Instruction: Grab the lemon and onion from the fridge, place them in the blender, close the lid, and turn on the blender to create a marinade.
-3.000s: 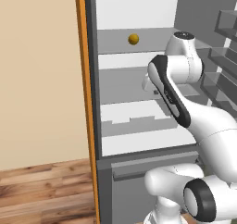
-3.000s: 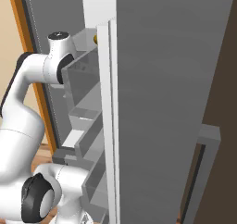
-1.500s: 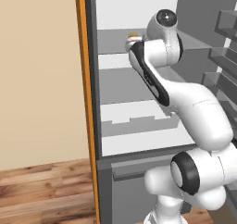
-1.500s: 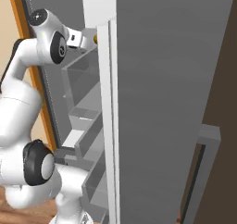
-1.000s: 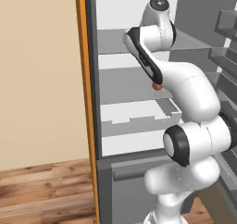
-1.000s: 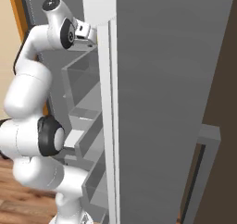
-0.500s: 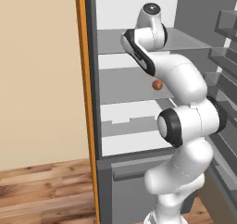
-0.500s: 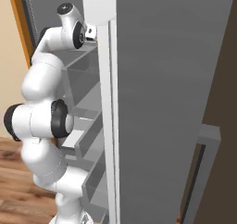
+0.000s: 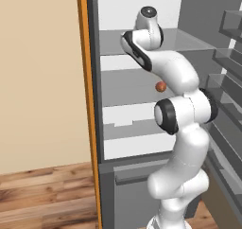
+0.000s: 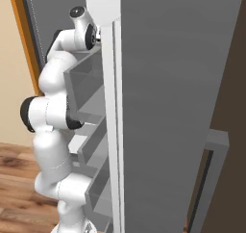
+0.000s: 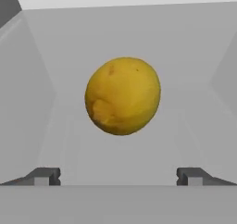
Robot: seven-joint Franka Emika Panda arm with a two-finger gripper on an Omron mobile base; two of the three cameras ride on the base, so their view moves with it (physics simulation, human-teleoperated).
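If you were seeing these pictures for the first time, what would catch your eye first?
The lemon fills the middle of the hand view, just ahead of the open gripper whose fingertips stand wide apart. From the left base view, the white arm reaches up into the open fridge, and a small reddish-brown ball sits a shelf lower.

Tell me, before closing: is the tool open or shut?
Open. In the hand view the tool's two tips stand wide apart, with the lemon ahead between them, untouched.
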